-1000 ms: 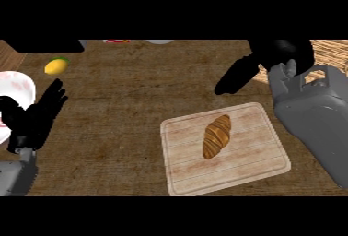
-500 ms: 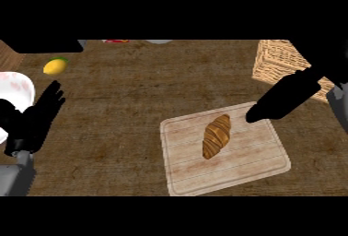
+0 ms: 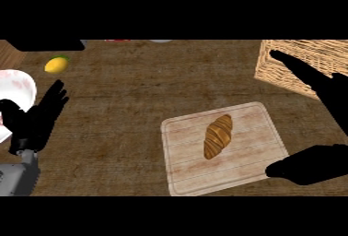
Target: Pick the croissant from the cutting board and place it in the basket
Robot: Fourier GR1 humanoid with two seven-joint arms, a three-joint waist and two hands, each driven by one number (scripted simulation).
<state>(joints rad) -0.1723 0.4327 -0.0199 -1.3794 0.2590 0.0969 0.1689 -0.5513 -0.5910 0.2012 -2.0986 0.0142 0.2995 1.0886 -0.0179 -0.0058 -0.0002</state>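
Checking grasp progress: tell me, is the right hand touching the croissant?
Apart. The head view shows bare cutting board between the croissant and the right hand.

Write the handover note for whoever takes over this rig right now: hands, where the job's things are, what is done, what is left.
Right hand: open, holding nothing, at the view's right, fingers reaching toward the basket beyond the cutting board, thumb low near its lower right corner.
Left hand: open, resting at the view's left beside a white plate.
Croissant: lying untouched in the middle of the cutting board.
Basket: at the upper right, beyond the board; only part of it shows.
Also on the counter: a lemon at the upper left.
Done: nothing yet.
Left: grasp the croissant, lift it, carry it to the basket, release.
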